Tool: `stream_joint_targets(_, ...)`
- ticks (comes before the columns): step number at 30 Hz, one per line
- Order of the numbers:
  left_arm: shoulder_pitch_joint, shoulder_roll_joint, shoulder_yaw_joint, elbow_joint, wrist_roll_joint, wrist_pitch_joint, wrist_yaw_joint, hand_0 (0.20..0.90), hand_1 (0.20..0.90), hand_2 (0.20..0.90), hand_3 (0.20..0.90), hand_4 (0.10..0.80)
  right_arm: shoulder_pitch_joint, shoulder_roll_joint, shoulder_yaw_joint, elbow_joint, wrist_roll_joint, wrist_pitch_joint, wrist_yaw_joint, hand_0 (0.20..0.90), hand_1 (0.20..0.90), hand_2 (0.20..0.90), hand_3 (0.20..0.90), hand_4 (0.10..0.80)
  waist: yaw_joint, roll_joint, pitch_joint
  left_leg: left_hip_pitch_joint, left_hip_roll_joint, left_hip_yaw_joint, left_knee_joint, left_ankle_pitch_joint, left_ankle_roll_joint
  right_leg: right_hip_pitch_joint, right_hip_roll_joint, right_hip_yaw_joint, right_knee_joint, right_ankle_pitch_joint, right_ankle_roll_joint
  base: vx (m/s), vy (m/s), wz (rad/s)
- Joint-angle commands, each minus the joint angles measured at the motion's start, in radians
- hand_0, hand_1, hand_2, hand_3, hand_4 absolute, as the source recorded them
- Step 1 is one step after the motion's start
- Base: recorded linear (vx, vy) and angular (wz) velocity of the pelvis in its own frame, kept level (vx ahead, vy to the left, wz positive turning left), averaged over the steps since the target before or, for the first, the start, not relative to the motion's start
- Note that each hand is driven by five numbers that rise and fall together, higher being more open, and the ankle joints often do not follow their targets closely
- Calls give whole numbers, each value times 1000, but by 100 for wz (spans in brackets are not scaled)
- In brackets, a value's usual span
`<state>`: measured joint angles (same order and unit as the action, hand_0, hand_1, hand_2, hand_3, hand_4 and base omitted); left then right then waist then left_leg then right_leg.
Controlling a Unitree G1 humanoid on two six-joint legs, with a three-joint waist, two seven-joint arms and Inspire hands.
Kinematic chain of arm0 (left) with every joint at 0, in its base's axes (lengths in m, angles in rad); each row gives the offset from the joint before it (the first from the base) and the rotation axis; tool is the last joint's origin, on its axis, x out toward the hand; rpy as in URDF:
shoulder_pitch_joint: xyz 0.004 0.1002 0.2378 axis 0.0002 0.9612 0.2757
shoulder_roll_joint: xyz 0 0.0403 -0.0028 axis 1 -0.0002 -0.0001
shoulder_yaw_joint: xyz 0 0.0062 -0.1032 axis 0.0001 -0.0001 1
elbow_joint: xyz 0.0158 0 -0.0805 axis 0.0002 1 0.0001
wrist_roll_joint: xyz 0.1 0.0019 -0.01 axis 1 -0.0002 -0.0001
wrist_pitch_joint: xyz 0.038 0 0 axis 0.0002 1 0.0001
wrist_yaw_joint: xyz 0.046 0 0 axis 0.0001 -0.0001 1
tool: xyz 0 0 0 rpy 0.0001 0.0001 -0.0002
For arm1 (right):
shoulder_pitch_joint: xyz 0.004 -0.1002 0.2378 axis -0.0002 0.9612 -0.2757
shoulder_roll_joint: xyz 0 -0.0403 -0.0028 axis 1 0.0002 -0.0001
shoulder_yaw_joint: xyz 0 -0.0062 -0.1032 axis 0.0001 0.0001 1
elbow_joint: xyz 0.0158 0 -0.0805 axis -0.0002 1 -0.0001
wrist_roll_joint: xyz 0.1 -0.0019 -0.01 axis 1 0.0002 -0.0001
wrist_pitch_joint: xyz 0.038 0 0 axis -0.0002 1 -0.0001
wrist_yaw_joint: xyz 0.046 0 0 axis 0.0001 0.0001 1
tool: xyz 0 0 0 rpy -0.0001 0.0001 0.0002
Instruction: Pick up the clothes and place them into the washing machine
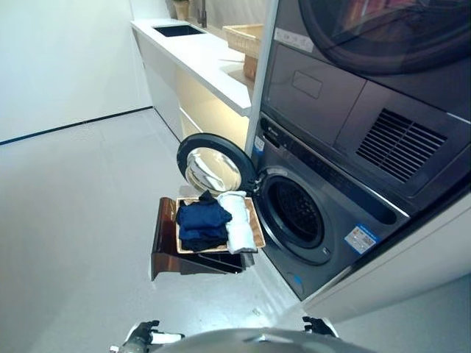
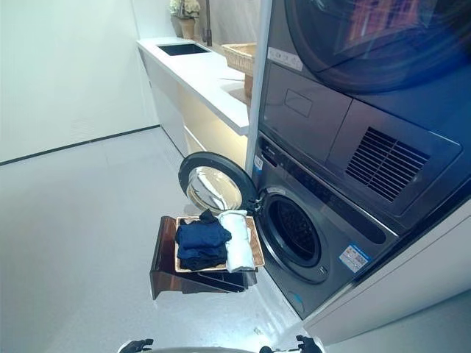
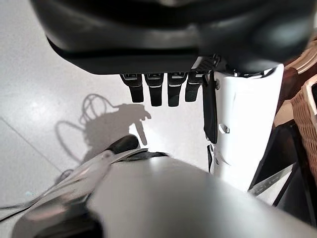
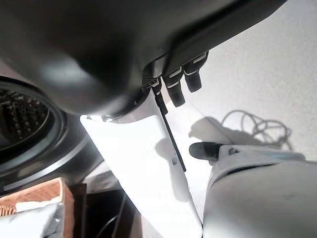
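Observation:
Folded dark blue clothes (image 1: 202, 223) and a white cloth (image 1: 237, 220) lie in the shallow wicker basket (image 1: 257, 228). The basket rests on a low dark brown box (image 1: 163, 246) in front of the washing machine (image 1: 324, 228). The machine's round door (image 1: 213, 165) stands open to the left of the drum opening (image 1: 298, 213). My left hand (image 1: 142, 334) and right hand (image 1: 318, 326) hang low at the bottom of the eye views, well short of the basket. In the wrist views the left hand (image 3: 156, 91) and right hand (image 4: 178, 87) have relaxed fingers and hold nothing.
A dryer (image 1: 353, 88) is stacked on the washing machine. A white counter (image 1: 199, 59) with a sink (image 1: 176, 30) and another wicker basket (image 1: 243, 37) runs along the wall behind. Light grey floor (image 1: 81, 220) stretches to the left.

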<state>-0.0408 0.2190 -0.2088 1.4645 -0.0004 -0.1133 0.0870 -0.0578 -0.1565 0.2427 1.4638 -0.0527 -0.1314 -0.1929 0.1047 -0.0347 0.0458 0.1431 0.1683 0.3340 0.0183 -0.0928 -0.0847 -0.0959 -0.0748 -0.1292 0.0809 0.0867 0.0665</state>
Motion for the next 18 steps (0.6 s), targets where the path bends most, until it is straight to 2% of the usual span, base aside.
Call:
stream_joint_targets(1,-103,-29,19,41,-48,-9,9,900,900,900,900,800,-81,-31,49,24,-34,8,2,900,900,900,900,800,32,-28,88,-229,-57,-194,336,151,36,147,66,34,-45,-79,-51,-30,-189,-28)
stream_joint_targets(2,-106,-31,28,42,-65,-8,13,900,900,900,900,800,-80,-39,42,16,-30,5,0,900,900,900,900,800,32,-40,110,-296,-65,-197,407,175,36,150,59,27,-46,-84,-58,11,-97,-1)
stream_joint_targets(3,-103,-33,40,42,-80,-7,11,900,900,900,900,800,-79,-46,42,14,-31,7,2,900,900,900,900,800,33,-42,112,-339,-94,-200,383,150,44,150,58,24,-43,-99,-53,75,8,36)
stream_joint_targets(4,-94,-37,51,46,-86,-10,9,900,900,900,900,800,-75,-51,42,21,-35,9,3,900,900,900,900,800,45,-42,110,-384,-137,-214,333,133,52,158,56,33,-47,-108,-47,186,110,49)
stream_joint_targets(5,-81,-38,66,51,-91,-11,1,900,900,900,900,800,-68,-53,39,35,-43,15,8,900,900,900,900,800,47,-37,93,-384,-131,-206,244,137,53,165,59,36,-55,-114,-36,141,90,24)
stream_joint_targets(6,-80,-38,66,51,-91,-11,1,900,900,900,900,800,-67,-53,39,35,-43,15,8,900,900,900,900,800,48,-39,94,-379,-133,-205,238,139,54,167,56,37,-55,-114,-36,280,183,-23)
stream_joint_targets(7,-60,-48,67,56,-87,-11,3,900,900,900,900,800,-45,-65,24,49,-42,22,9,900,900,900,900,800,61,-25,78,-414,-104,-160,54,227,27,214,67,36,-79,-131,-29,199,130,-36)
stream_joint_targets(10,-53,-44,75,61,-85,-12,3,900,900,900,900,800,-41,-73,13,61,-34,21,6,900,900,900,900,800,78,-28,71,-421,-101,-158,-18,248,26,241,64,48,-88,-154,-18,252,165,-22)
stream_joint_targets(12,-41,-34,86,73,-88,-10,-1,900,900,900,900,800,-29,-72,-24,66,-5,22,4,900,900,900,900,800,69,-30,40,-375,-99,-126,-36,252,37,276,51,43,-64,-197,-10,319,220,-54)
stream_joint_targets(14,-40,-27,93,76,-90,-10,-2,900,900,900,900,800,-27,-64,-26,66,-1,25,6,900,900,900,900,800,70,-40,30,-360,-105,-116,-42,244,45,276,39,45,-43,-205,-5,204,136,-37)
stream_joint_targets(16,-44,-14,99,72,-88,-8,0,900,900,900,900,800,-33,-43,-18,56,3,26,14,900,900,900,900,800,71,-50,6,-316,-117,-77,-73,236,56,279,21,41,-25,-200,9,296,194,-34)
stream_joint_targets(18,-44,-12,99,70,-85,-7,1,900,900,900,900,800,-36,-39,-16,51,4,26,17,900,900,900,900,800,73,-54,-2,-299,-123,-69,-86,231,61,285,13,41,-31,-195,17,168,104,-41)
